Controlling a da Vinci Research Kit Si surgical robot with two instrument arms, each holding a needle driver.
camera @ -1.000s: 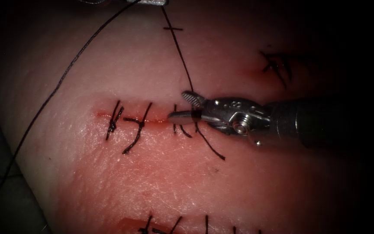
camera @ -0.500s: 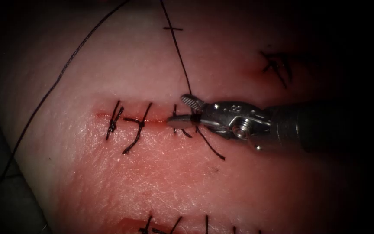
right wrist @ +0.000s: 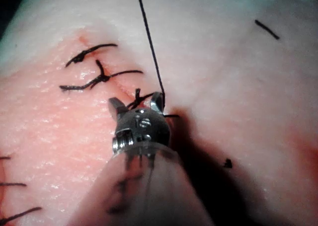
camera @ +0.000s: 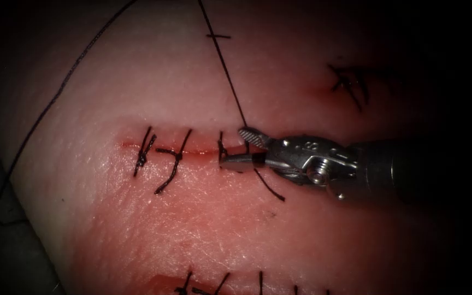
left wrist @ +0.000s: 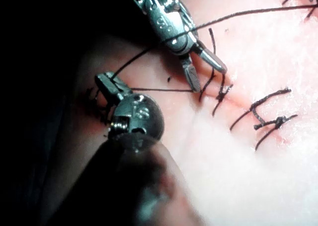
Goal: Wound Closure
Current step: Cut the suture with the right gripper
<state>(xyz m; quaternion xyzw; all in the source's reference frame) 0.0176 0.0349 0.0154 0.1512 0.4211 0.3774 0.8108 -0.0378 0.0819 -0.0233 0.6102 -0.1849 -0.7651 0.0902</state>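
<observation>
Loose black thread (camera: pixel 55 98) curved down the far-left slope of the pale pink pork tissue (camera: pixel 154 218), close to its left edge, with little room out there. Your left arm's steel needle driver (left wrist: pixel 105 82) had its jaws clamped on that thread and looked to be holding the strand taut away from the knot. On the thin red cut (camera: pixel 192 153), two knotted black stitches (camera: pixel 159 155) sat finished at its left end. Right of them was the newest stitch (camera: pixel 222 148), with the taut strand rising far from it. Your right arm's steel needle driver (camera: pixel 233 147) came in from the right, low over the cut. Its jaws were partly open astride the strand beside that knot and gripped nothing, probably to get at the thread close to the knot. A short thread tail (camera: pixel 269 188) lay near of it. Neither tool held the needle, and I couldn't tell where it lay. Bare tissue near of the cut gave open room. Older dark stitches (camera: pixel 348 82) sat far right, well apart.
</observation>
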